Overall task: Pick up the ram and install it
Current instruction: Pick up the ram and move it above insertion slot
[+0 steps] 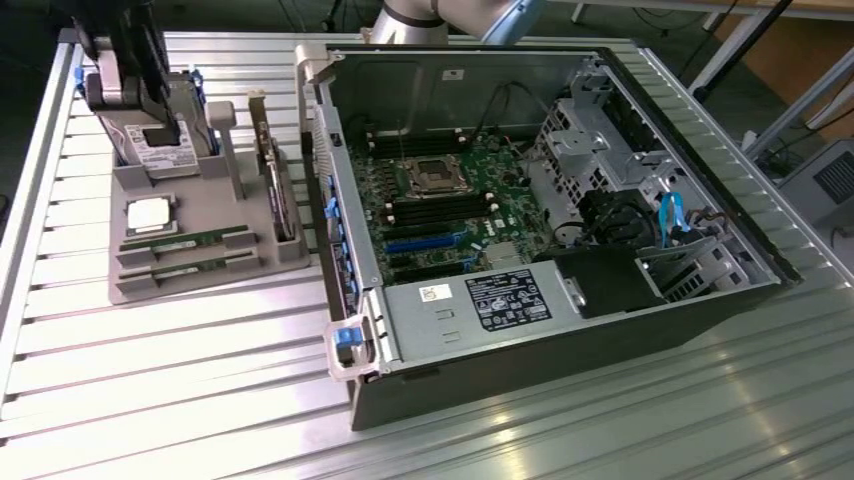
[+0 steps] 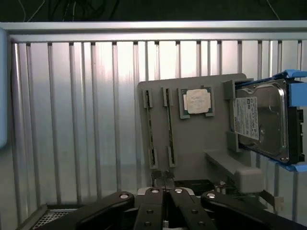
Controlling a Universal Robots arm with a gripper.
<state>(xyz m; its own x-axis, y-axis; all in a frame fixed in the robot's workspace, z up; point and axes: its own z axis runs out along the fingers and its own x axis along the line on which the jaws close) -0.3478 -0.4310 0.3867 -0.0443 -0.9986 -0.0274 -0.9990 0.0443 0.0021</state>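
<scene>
Overhead, the empty, tightly closed gripper (image 2: 163,178) is hovering over the gray holder (image 2: 192,143), where 2 ram sticks (image 2: 169,129) are standing on edge in slots, seemingly for easy pinching.

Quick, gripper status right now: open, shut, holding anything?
Gripper: shut, with nothing held between its fingers.
</scene>
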